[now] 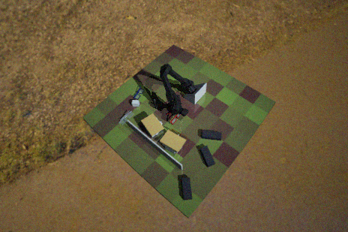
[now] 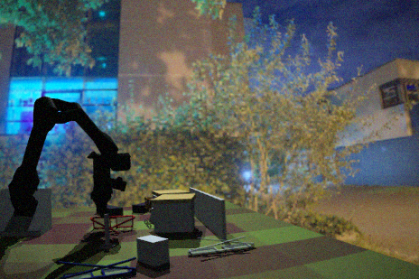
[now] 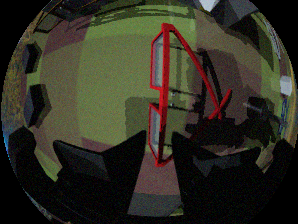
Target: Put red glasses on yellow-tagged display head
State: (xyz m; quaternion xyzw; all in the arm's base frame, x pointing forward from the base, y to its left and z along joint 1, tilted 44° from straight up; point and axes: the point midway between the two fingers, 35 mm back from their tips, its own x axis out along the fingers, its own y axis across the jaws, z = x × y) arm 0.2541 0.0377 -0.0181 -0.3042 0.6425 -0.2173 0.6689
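Note:
The red glasses rest on the mat beside the two box-shaped, tan-topped stands. Their lenses and folded or crossing temples show in the wrist view. My gripper points down over them, partly open, with a finger on each side of the near end of the frame and a gap visible on both sides. The tan-topped boxes, which look like the display heads, are a nearer one and a farther one. No yellow tag can be made out.
A long pale wall stands behind the boxes. Silver glasses, a white cube and blue glasses lie to one side. Dark blocks lie on the other.

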